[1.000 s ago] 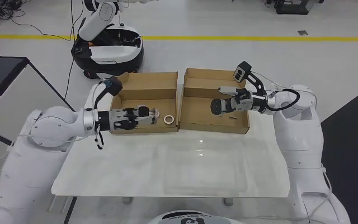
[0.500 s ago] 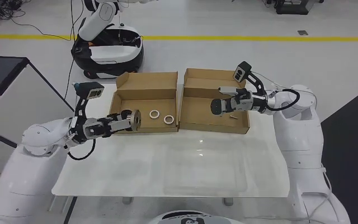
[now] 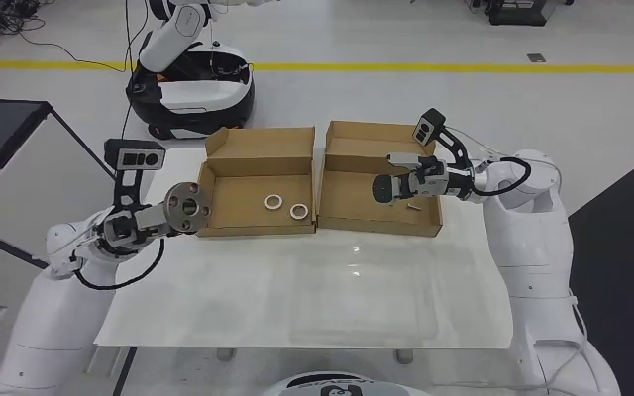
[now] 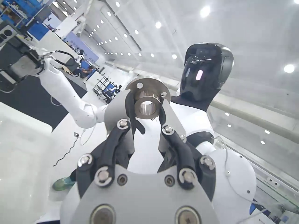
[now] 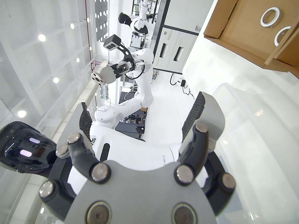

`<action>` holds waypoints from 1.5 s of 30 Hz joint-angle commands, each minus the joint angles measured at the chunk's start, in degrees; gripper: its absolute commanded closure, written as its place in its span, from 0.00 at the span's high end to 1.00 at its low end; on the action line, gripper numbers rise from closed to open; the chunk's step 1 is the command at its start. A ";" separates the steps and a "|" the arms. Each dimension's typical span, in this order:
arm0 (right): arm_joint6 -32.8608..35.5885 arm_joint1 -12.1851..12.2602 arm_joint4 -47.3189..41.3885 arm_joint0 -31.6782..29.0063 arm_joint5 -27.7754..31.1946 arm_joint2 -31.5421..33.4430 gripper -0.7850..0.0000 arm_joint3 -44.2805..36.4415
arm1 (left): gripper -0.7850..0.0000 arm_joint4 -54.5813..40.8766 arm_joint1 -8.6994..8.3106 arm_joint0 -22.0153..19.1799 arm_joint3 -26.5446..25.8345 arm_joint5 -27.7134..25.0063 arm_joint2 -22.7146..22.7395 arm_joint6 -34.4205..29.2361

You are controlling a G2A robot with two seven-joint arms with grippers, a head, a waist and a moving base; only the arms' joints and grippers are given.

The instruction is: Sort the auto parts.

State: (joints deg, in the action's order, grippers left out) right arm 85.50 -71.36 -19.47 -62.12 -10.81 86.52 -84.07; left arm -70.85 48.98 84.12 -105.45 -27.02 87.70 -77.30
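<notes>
As it seems lifted for checking, my left gripper (image 4: 147, 104) pinches the flanged hub (image 3: 186, 206) at 9 o'clock of the left box (image 3: 260, 148), my right gripper (image 5: 142, 115) hanging spread over the right box (image 3: 369, 139).

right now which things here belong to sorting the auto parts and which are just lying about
Job: metal flange in the left pincer, two white rings, left cardboard box, right cardboard box.
Lying about: other robot beyond the boxes, yellow floor line.

Steel-grey flanged hub (image 3: 186, 205); brown cardboard boxes (image 3: 256, 158); two white rings (image 3: 272, 203); glossy white bench (image 3: 297, 297); right end effector (image 5: 142, 108) silver-grey, with black ribbed pads (image 5: 193, 113).
</notes>
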 commanded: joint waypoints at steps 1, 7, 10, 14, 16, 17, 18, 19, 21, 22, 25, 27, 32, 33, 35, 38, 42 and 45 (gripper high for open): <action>0.00 0.00 0.00 0.00 0.00 0.00 1.00 0.00 | 0.00 -0.26 0.64 0.47 -0.55 0.78 1.12 -0.76; 0.00 0.00 0.00 0.00 0.00 0.00 1.00 0.00 | 0.00 -0.61 1.00 0.87 -0.62 1.15 1.66 -1.13; 0.00 0.00 0.00 0.00 0.00 0.00 1.00 0.00 | 0.00 -0.61 1.00 0.87 -0.62 1.15 1.66 -1.13; 0.00 0.00 0.00 0.00 0.00 0.00 1.00 0.00 | 0.00 -0.61 1.00 0.87 -0.62 1.15 1.66 -1.13; 0.00 0.00 0.00 0.00 0.00 0.00 1.00 0.00 | 0.00 -0.61 1.00 0.87 -0.62 1.15 1.66 -1.13; 0.00 0.00 0.00 0.00 0.00 0.00 1.00 0.00 | 0.00 -0.96 1.08 0.95 -1.00 1.55 1.46 -0.37; 0.00 0.00 0.00 0.00 0.00 0.00 1.00 0.00 | 0.00 -1.82 1.23 1.19 -1.44 2.10 1.21 0.53; 0.00 0.00 0.00 0.00 0.00 0.00 1.00 0.00 | 0.00 -2.47 1.36 1.44 -1.67 2.54 1.08 0.73; 0.00 0.00 0.00 0.00 0.00 0.00 1.00 0.00 | 0.00 -6.00 1.72 1.95 -2.00 3.21 0.65 0.08; 0.00 0.00 0.00 0.00 0.00 0.00 1.00 0.00 | 0.00 -7.16 1.87 2.12 -1.95 3.55 0.55 -0.41; 0.00 0.00 0.00 0.00 0.00 0.00 1.00 0.00 | 0.00 -12.40 2.47 2.55 -1.82 4.69 -0.09 -1.51; 0.00 0.00 0.00 0.00 0.00 0.00 1.00 0.00 | 0.00 -15.65 2.89 2.68 -1.60 5.52 -0.56 -1.96; 0.00 0.00 0.00 0.00 0.00 0.00 1.00 0.00 | 0.00 -23.54 3.98 2.45 -1.50 8.28 -1.62 -3.42; 0.00 0.00 0.00 0.00 0.00 0.00 1.00 0.00 | 0.00 -23.52 4.12 2.41 -0.99 8.56 -1.51 -3.25; 0.00 0.00 0.00 0.00 0.00 0.00 1.00 0.00 | 0.00 -23.60 4.39 2.18 -0.68 9.13 -1.38 -3.46; 0.00 0.00 0.00 0.00 0.00 0.00 1.00 0.00 | 0.00 -21.67 4.69 2.00 -0.02 9.63 -0.93 -3.69; 0.00 0.00 0.00 0.00 0.00 0.00 1.00 0.00 | 0.00 -16.73 4.96 2.17 0.40 9.13 -0.22 -2.92; 0.00 0.00 0.00 0.00 0.00 0.00 1.00 0.00 | 0.00 -12.20 5.12 2.28 0.49 8.43 0.29 -1.87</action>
State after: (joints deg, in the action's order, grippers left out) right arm 85.50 -71.36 -19.47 -62.12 -10.81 86.52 -84.07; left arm -84.76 54.04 86.35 -104.95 -18.29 87.84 -79.62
